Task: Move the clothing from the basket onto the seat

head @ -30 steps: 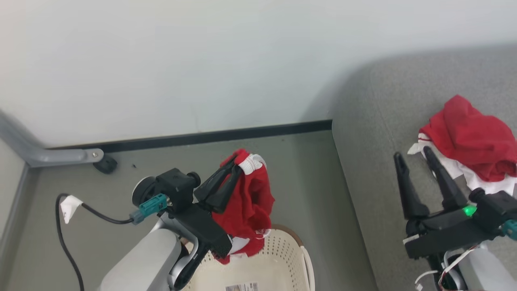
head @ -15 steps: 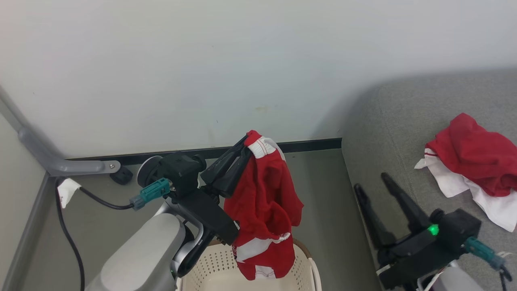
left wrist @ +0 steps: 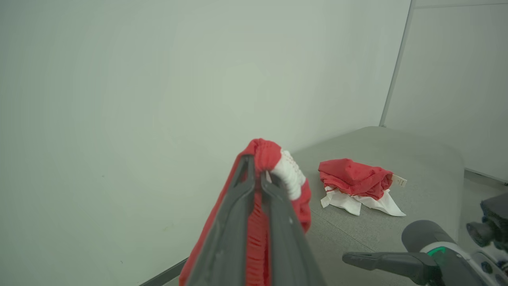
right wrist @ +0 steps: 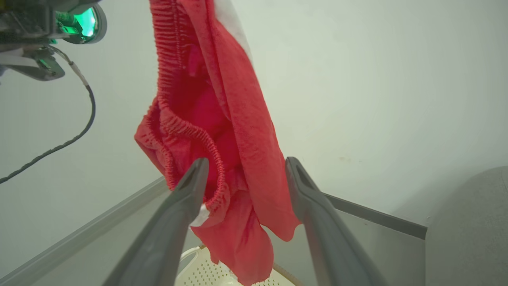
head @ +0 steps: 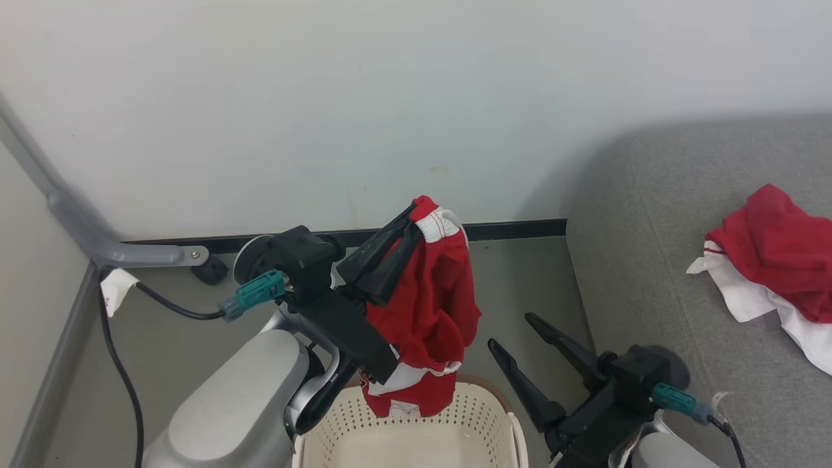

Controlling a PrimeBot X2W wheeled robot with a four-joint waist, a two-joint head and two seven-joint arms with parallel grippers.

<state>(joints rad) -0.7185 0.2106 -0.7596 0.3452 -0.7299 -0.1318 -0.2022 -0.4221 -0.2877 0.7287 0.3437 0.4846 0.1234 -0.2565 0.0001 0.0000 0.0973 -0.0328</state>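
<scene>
**1. left gripper** (head: 411, 223): raised above the basket, fingers pressed together and pinching the elastic waistband of 1 piece of clothing. The left wrist view shows red fabric squeezed between them.

**2. held garment** (head: 434, 305): red with white trim and white panels. It hangs limp and bunched from the left gripper, its lower end over the far rim of the basket. Whether it touches that rim cannot be told.

**3. basket** (head: 484, 422): cream-white and perforated, with a brown rim. It stands on the grey floor (head: 513, 286) near the left edge of the seat.

**4. seat** (head: 650, 273): grey upholstered cushion, with a rounded corner toward the wall (head: 325, 97).

**5. second garment** (head: 773, 260): red over white, crumpled, lying on the seat well in from its left edge.

**6. right gripper** (head: 510, 330): low, between the basket and the seat's left edge. Its 2 fingers are spread wide and hold nothing. They point toward the held garment and, in the head view, stand apart from it.

**7. Surroundings**: black skirting strip (head: 513, 229) at the foot of the wall, black cable (head: 177, 313) hanging from the left gripper's camera, and a grey bracket (head: 130, 255) in the corner
</scene>
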